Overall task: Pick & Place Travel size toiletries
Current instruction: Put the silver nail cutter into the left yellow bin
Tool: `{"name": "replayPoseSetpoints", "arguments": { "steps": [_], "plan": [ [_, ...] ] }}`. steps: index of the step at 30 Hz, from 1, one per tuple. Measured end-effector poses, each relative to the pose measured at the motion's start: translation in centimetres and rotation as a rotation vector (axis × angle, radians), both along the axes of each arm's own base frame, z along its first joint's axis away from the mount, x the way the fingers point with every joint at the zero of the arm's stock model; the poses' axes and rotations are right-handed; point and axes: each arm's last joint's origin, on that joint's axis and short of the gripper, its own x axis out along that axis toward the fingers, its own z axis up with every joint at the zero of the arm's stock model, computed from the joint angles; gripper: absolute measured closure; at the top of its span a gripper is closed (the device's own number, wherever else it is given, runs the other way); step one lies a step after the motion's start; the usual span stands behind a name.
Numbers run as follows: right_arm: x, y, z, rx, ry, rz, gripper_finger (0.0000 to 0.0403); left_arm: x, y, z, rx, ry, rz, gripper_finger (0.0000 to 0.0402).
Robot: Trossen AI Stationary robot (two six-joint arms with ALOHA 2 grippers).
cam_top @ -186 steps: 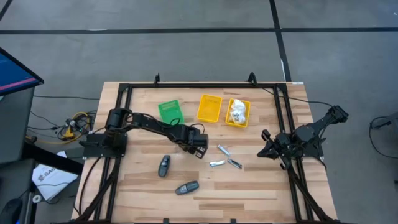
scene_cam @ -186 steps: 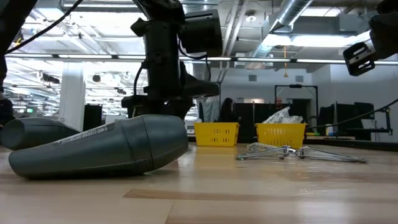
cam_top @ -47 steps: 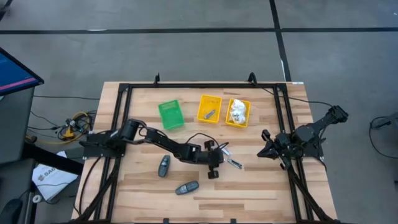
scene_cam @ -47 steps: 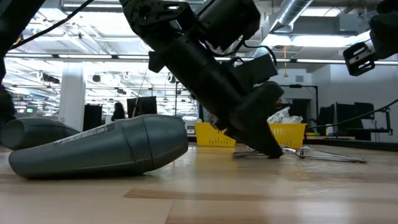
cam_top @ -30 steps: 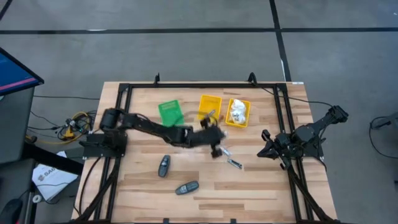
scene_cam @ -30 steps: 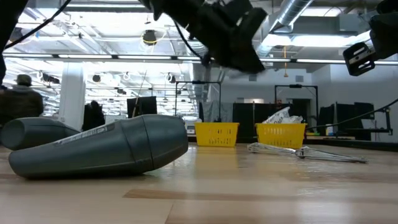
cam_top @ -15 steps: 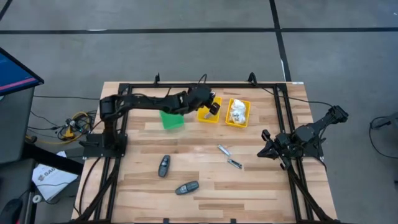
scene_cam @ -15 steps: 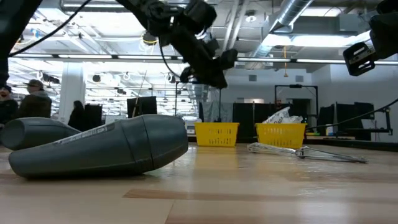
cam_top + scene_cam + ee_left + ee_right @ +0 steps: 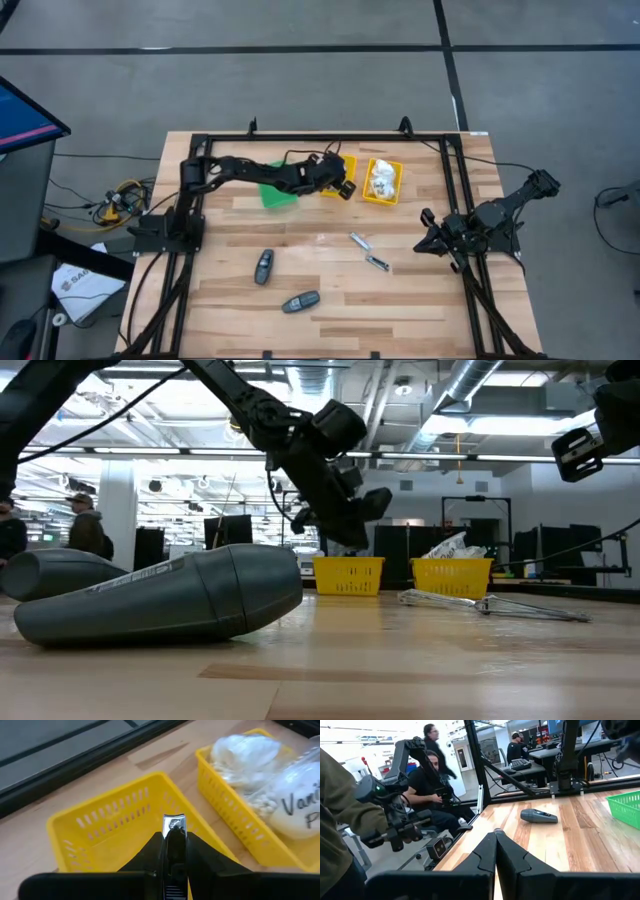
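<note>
The light wooden plank table [image 9: 420, 300] occupies the centre of the high view, bordered by a black metal frame [image 9: 300, 139]. In its upper middle stand three slotted plastic bins in a row: a green bin [image 9: 270, 192], a yellow bin [image 9: 331, 186] and a second yellow bin [image 9: 383, 181] holding crinkly white packets [image 9: 379, 177]. Right of centre lie two thin silver metal pieces [image 9: 359, 241] [image 9: 377, 263], near each other. At lower left of centre lie two dark grey oval gadgets [image 9: 263, 267] [image 9: 300, 301], apart from each other.
</note>
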Motion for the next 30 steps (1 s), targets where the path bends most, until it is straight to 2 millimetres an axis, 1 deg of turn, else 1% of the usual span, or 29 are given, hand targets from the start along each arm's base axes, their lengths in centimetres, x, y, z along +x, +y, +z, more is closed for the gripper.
{"name": "replayPoseSetpoints", "arguments": {
  "steps": [2,6,11,14,16,18,20,22,26,30],
  "plan": [
    [0.0,0.0,0.0,0.000,0.000,0.000,0.0403,0.0,0.2,-0.3,0.000,0.005,0.006,0.0351],
    [0.0,0.0,0.0,0.000,0.000,0.000,0.0403,0.1,0.1,-1.1,-0.011,0.032,-0.002,0.0324],
    [0.0,0.0,0.0,0.000,0.000,0.000,0.0403,0.2,-0.2,-1.3,-0.029,0.032,-0.039,0.0314],
    [0.0,0.0,0.0,0.000,0.000,0.000,0.0403,0.2,-0.4,-1.0,-0.053,0.037,-0.116,0.0304],
    [0.0,0.0,0.0,0.000,0.000,0.000,0.0403,0.3,-0.9,-0.1,-0.066,0.019,-0.212,0.0288],
    [0.0,0.0,0.0,0.000,0.000,0.000,0.0403,0.5,-1.9,1.3,-0.042,0.001,-0.330,0.0265],
    [0.0,0.0,0.0,0.000,0.000,0.000,0.0403,0.6,-3.6,2.6,0.002,-0.001,-0.470,0.0237],
    [0.0,0.0,0.0,0.000,0.000,0.000,0.0403,0.7,-5.2,3.5,0.059,0.009,-0.603,0.0208],
    [0.0,0.0,0.0,0.000,0.000,0.000,0.0403,0.8,-8.4,4.5,0.134,0.007,-0.730,0.0156],
    [0.0,0.0,0.0,0.000,0.000,0.000,0.0403,0.8,-11.6,5.1,0.163,-0.014,-0.812,0.0128]
  ]
}}
